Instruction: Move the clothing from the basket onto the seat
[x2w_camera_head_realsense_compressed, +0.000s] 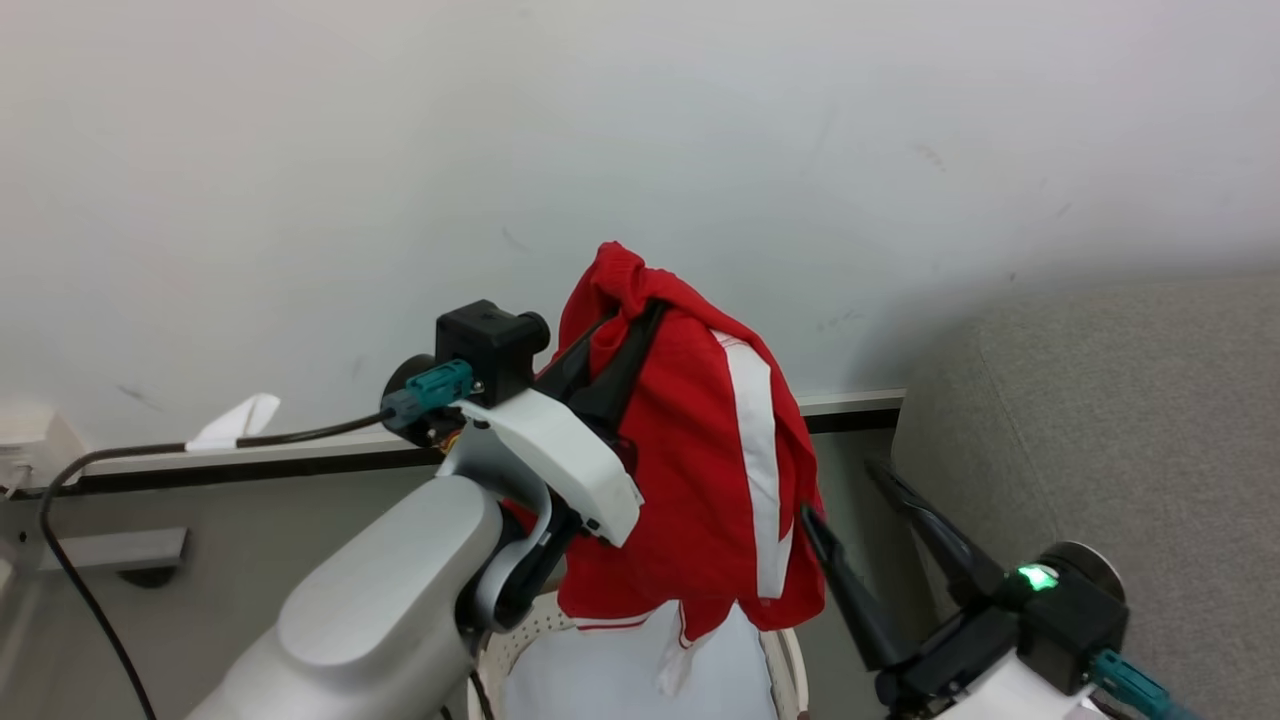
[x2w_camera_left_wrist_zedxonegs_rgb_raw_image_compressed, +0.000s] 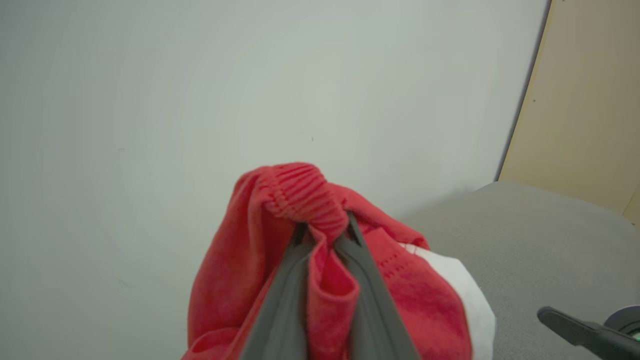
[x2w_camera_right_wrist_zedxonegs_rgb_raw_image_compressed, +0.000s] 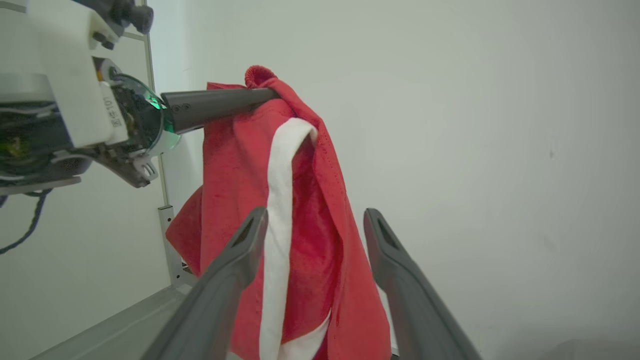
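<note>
Left gripper (x2w_camera_left_wrist_zedxonegs_rgb_raw_image_compressed: 325, 230): jaws closed narrowly on a bunched red fold of the clothing (x2w_camera_head_realsense_compressed: 700, 450), which hangs from the fingertips above the basket (x2w_camera_head_realsense_compressed: 790, 655), white stripe outward. Whether the lower hem touches the pale cloth (x2w_camera_head_realsense_compressed: 620, 670) lying in the basket cannot be told. Right gripper (x2w_camera_head_realsense_compressed: 840, 490): jaws spread wide, holding nothing, just beside the hanging hem. The seat (x2w_camera_head_realsense_compressed: 1100, 420) stands to the robot's right of the basket, apart from the clothing. Behind, a pale wall (x2w_camera_head_realsense_compressed: 300, 150).
</note>
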